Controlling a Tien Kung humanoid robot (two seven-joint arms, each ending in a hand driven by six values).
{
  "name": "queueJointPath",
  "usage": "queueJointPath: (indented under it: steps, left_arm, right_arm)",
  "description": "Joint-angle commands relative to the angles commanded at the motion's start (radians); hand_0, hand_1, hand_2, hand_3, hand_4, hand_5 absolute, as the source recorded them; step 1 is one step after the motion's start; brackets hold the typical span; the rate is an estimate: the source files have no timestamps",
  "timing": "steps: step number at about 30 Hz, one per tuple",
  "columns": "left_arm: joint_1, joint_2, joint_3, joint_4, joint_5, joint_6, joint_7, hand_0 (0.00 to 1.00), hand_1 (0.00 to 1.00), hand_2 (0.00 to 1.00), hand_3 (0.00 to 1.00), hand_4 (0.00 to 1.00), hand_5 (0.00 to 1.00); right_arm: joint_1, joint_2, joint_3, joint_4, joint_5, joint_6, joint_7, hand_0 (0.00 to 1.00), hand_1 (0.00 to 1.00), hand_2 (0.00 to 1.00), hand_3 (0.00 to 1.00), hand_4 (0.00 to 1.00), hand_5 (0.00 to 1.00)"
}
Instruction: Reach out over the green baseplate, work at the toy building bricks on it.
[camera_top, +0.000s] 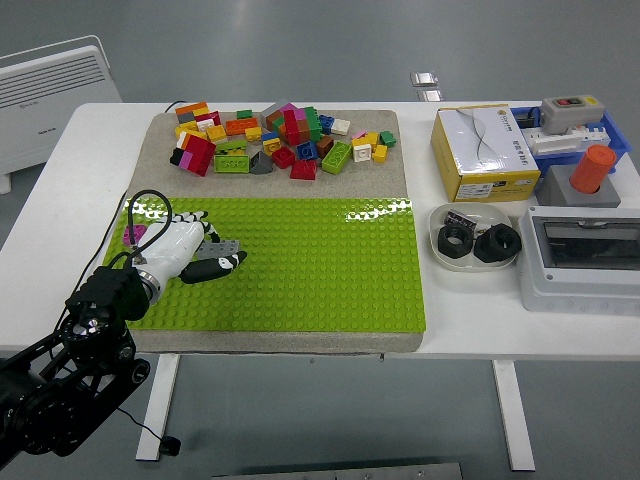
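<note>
The green baseplate (300, 265) lies on a grey mat at the table's front. My left hand (197, 250) rests on its left part, white-backed with black fingers. The fingers (218, 265) curl around a grey brick (226, 247) that sits on the plate. A small pink brick (133, 234) sits on the plate's left edge, just behind the hand. A heap of loose coloured bricks (275, 138) lies on the mat beyond the plate. My right hand is out of the picture.
A yellow and white box (485, 150) stands at the right. In front of it, a white bowl (475, 240) holds black nuts. A grey switch box (585, 255) and an orange-topped button unit (585, 180) fill the far right. A white heater (50, 85) stands beyond the table's left.
</note>
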Motion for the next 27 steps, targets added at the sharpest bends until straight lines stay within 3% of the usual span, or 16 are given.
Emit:
queueJointPath:
  steps: [11,27]
  left_arm:
    - [0.019,0.010,-0.012,-0.069,0.020,-0.006,0.013,0.998,0.998,0.998,0.696,0.801,0.998]
    - [0.043,-0.007,-0.008,-0.022,0.022,-0.014,0.025,0.998,0.998,0.998,0.694,0.794,0.998]
  right_arm:
    - [0.000,-0.001,0.000,0.000,0.001,0.000,0.001,0.722,0.708,0.708,0.682,0.775,0.842]
    - [0.001,-0.001,0.000,-0.002,0.005,-0.002,0.001,0.722,0.709,0.708,0.682,0.775,0.842]
